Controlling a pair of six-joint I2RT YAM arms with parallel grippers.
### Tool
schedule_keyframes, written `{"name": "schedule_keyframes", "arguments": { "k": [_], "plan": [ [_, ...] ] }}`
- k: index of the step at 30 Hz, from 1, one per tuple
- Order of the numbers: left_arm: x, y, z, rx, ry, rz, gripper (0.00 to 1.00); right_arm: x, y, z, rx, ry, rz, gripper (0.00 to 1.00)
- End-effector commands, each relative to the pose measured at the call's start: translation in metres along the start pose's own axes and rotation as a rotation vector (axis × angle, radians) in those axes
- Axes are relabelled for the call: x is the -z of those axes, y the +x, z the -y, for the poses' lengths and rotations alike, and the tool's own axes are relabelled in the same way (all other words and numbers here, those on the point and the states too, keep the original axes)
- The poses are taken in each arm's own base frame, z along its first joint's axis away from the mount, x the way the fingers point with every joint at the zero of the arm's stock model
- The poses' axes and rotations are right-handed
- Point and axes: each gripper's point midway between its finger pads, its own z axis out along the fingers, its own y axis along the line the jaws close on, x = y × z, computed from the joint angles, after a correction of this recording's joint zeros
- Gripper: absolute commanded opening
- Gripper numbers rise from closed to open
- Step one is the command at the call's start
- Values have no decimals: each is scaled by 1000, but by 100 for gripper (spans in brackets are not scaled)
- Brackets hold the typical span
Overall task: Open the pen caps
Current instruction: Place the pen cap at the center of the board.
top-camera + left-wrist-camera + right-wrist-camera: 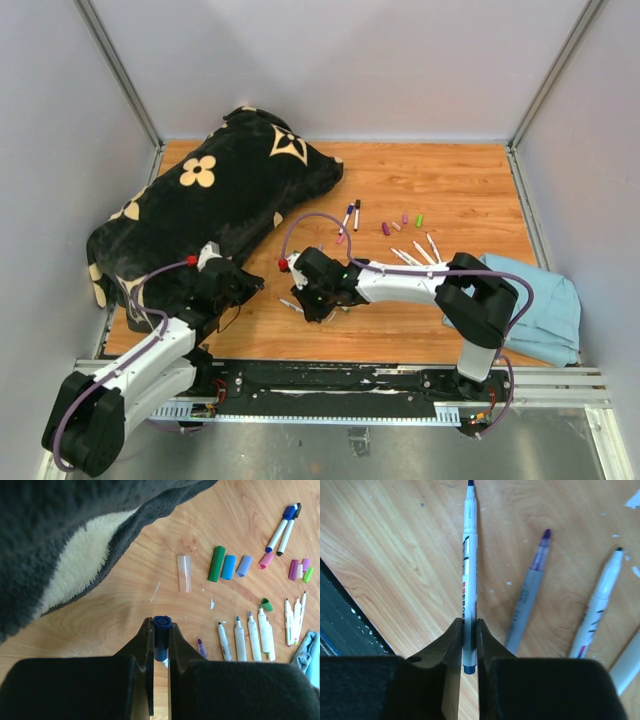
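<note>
Blue cap point(162, 641) — short stub — clamped in left pincer point(160, 626); right pincer point(469, 624) clamps white marker point(470, 555).

blue cap point(161, 635): lower end visible between the left gripper point(160, 624) fingers
pen point(470, 555): tip clipped by the top edge
corner pen point(629, 662): lower right, mostly out of frame
blanket point(50, 530): runs past top and left edges
cloth point(309, 655): cut by right edge

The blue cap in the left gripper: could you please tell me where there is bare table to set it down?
Bare table lies just ahead of the left gripper, between the blanket and the clear cap. The far right corner, beyond the loose caps, is also free. Crowded: the row of uncapped markers and those caps.
</note>
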Motion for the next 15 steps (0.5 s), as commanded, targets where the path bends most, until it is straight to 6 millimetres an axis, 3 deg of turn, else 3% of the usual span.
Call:
{"name": "schedule_keyframes", "arguments": {
  "k": [1,8,15],
  "plan": [
    [-9,1,1,35,10,21,0,-4,8,-5,60,80,-31,14],
    [-21,9,-13,30,-48,3,1,-6,9,3,66,127,-37,23],
    [-28,12,-21,24,-91,-5,11,-9,12,7,70,143,-53,23]
  ]
}}
